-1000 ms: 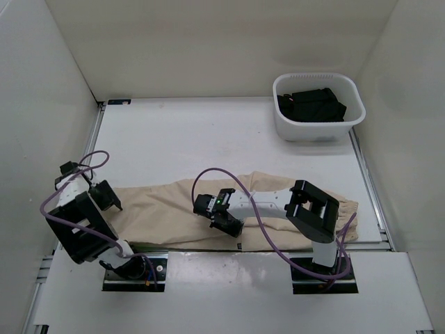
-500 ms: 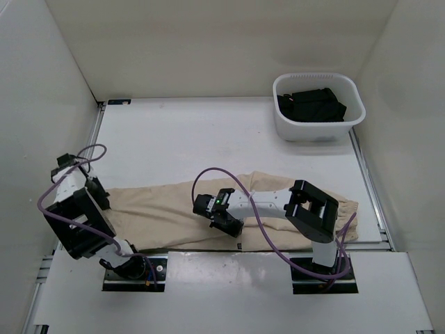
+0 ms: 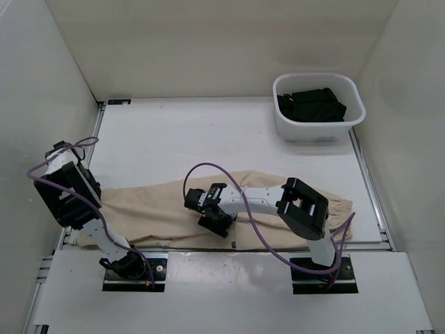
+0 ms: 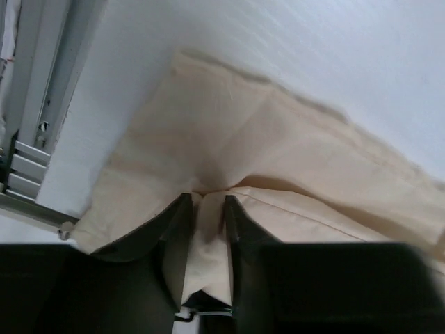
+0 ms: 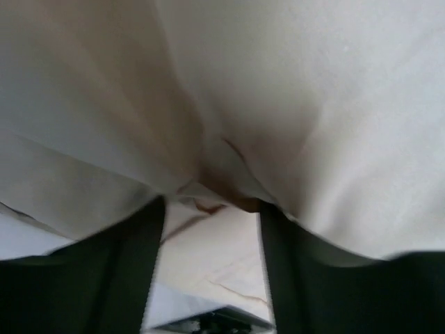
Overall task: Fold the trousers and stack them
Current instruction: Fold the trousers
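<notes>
The beige trousers (image 3: 153, 205) lie stretched left to right along the near part of the table, flat and creased. In the left wrist view my left gripper (image 4: 206, 203) is shut on a pinched ridge of the trousers (image 4: 278, 139) near their left end, and cloth fills the narrow gap between its fingers. My right gripper (image 3: 212, 221) is low over the middle of the trousers. In its own view the right gripper (image 5: 211, 205) stands open, fingers wide apart, with puckered cloth (image 5: 313, 104) loose at its tips.
A white basket (image 3: 318, 132) holding dark folded clothes (image 3: 309, 104) stands at the back right. Metal rails (image 4: 31, 139) run along the table's left edge, right beside the trousers' end. White walls close in on the left, back and right.
The left arm has swung back toward the left wall, drawing the cloth's left end with it. The right gripper has slid slightly left and its jaws have spread apart.
</notes>
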Available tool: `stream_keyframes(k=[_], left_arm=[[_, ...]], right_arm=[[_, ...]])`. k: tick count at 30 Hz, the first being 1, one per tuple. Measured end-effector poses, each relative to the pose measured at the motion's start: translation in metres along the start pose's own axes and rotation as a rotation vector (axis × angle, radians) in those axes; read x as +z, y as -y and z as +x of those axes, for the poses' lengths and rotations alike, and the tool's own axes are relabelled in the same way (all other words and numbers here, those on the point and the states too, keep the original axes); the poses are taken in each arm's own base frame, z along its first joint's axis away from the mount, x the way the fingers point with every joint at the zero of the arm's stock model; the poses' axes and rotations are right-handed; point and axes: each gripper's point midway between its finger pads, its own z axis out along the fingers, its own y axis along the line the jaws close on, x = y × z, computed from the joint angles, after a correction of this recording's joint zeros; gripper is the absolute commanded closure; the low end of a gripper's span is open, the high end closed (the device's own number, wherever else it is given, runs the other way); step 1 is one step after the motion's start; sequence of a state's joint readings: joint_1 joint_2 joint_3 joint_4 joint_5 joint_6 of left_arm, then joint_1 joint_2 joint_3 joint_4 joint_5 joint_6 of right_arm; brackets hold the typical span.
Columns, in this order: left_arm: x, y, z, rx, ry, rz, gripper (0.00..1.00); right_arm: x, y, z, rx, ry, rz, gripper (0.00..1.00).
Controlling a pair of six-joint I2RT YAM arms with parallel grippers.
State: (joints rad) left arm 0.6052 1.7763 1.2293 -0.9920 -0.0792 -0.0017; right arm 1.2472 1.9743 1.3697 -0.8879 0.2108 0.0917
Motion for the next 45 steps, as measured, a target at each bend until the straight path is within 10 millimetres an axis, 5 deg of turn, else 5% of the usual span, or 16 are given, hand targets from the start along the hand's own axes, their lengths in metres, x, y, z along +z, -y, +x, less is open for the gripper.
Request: stream_keyframes(k=[1, 5, 9, 12, 15, 17, 21, 23, 26, 31, 36, 43, 45], left_arm=[[0.003, -0.001, -0.002, 0.004, -0.013, -0.008, 0.36], [-0.003, -0.002, -0.025, 0.0, 0.02, -0.007, 0.14], [-0.041, -0.007, -0.054, -0.041, 0.128, 0.051, 0.0], [-0.075, -0.021, -0.049, -0.089, 0.214, 0.057, 0.0], [-0.09, -0.03, -0.005, -0.126, 0.223, 0.048, 0.01], [-0.074, -0.025, 0.04, -0.131, 0.149, 0.052, 0.01], [-0.022, -0.006, 0.14, -0.122, -0.174, 0.088, 0.01], [-0.011, 0.0, 0.167, -0.12, -0.275, 0.108, 0.03], [-0.002, 0.003, 0.176, -0.119, -0.313, 0.112, 0.03], [0.01, 0.003, 0.173, -0.12, -0.319, 0.114, 0.15], [0.012, 0.005, 0.171, -0.123, -0.313, 0.123, 0.63], [0.013, 0.005, 0.172, -0.124, -0.313, 0.124, 0.76], [0.011, 0.003, 0.171, -0.124, -0.312, 0.119, 0.84]], right_arm=[[-0.002, 0.0, -0.006, 0.009, 0.015, -0.002, 0.27], [-0.013, 0.002, -0.032, 0.064, 0.1, -0.009, 0.23], [-0.058, 0.026, -0.045, 0.283, 0.273, -0.028, 0.19], [-0.111, 0.078, -0.025, 0.623, 0.422, -0.037, 0.19], [-0.137, 0.14, 0.036, 1.062, 0.477, 0.023, 0.13], [-0.13, 0.162, 0.094, 1.327, 0.43, 0.097, 0.13], [-0.098, 0.158, 0.214, 1.743, 0.246, 0.255, 0.12], [-0.094, 0.155, 0.246, 1.879, 0.205, 0.307, 0.12], [-0.087, 0.158, 0.27, 2.01, 0.14, 0.336, 0.12], [-0.05, 0.157, 0.286, 2.132, -0.018, 0.28, 0.13], [-0.029, 0.152, 0.294, 2.196, -0.034, 0.262, 0.22], [0.001, 0.156, 0.295, 2.184, -0.109, 0.239, 0.48], [0.006, 0.158, 0.295, 2.172, -0.124, 0.234, 0.62]])
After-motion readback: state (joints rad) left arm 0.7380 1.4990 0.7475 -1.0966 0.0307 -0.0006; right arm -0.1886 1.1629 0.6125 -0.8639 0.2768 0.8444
